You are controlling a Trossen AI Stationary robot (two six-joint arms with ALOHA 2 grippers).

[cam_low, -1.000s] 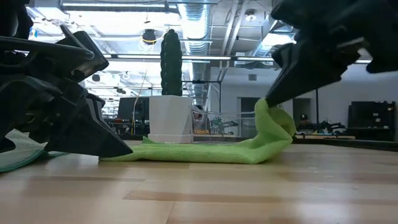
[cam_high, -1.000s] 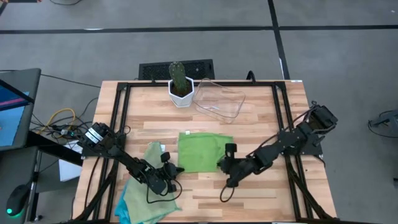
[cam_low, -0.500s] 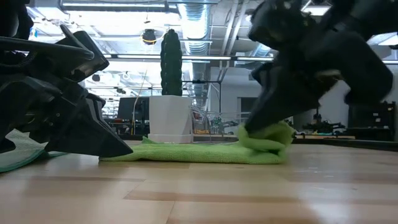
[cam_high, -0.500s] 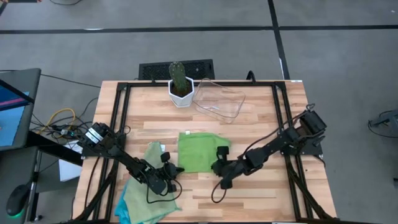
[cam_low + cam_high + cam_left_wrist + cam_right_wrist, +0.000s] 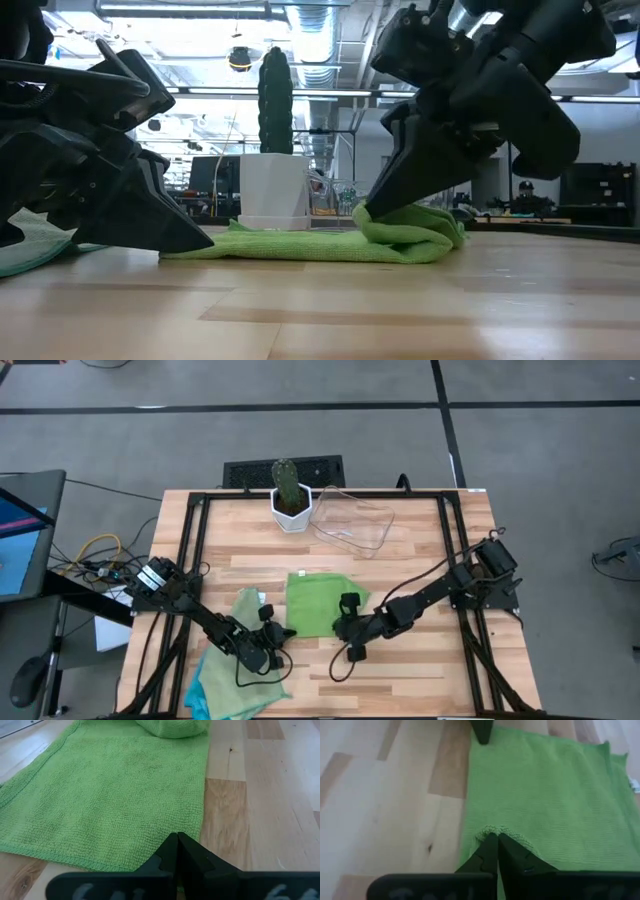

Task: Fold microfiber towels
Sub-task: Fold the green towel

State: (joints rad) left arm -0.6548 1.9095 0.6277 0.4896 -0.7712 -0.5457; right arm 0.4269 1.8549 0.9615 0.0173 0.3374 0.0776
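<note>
Right pincer pinching a green towel's edge, folded over on the surface

A light green towel [image 5: 318, 603] lies mid-surface, its right edge doubled onto itself and held by the right pincer [image 5: 347, 624], fingers nearly together on the cloth. The left pincer [image 5: 277, 637], fully closed and empty, rests at the towel's left corner. More towels [image 5: 232, 678], green and turquoise, are heaped at the front left. Behind stand a potted cactus [image 5: 289, 493] and a clear tray [image 5: 354, 520] on the wooden surface [image 5: 420, 670].

Hard to see
The blue towel [image 5: 197, 705] peeks out from under a green towel [image 5: 235, 678] and the picture edge cuts it.
</note>
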